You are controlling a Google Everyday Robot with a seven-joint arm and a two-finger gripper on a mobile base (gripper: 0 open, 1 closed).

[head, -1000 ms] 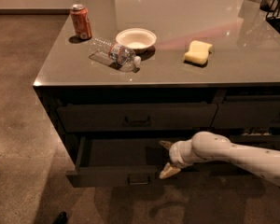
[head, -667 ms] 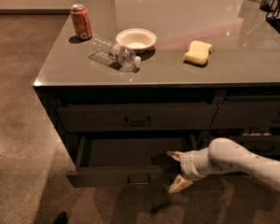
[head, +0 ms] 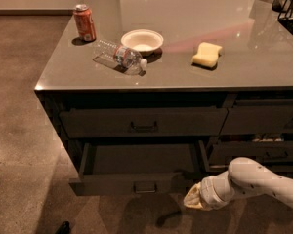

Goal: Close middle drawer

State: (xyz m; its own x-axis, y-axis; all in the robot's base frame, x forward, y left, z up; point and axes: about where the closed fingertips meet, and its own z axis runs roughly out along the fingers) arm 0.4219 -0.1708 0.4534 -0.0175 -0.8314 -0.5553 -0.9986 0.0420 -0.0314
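Note:
The middle drawer [head: 102,184] stands pulled out of the dark cabinet, below the closed top drawer [head: 185,122]. It has a low flat front with a small central bar handle [head: 145,187], and its dark inner floor [head: 141,157] shows. My gripper [head: 194,199] is at the end of the white arm [head: 263,182], which comes in from the right. It sits low, just in front of the right end of the drawer front. I cannot tell whether it touches the front.
On the grey counter [head: 263,67] are a red can [head: 84,22], a lying plastic bottle [head: 119,56], a white bowl [head: 142,40] and a yellow sponge [head: 207,54]. Narrower drawers [head: 263,121] are at the right. Brown floor [head: 19,130] lies to the left.
My gripper has moved out from over the drawer's inside, down and to the right, to the front of the drawer's right end. The drawer has not visibly moved.

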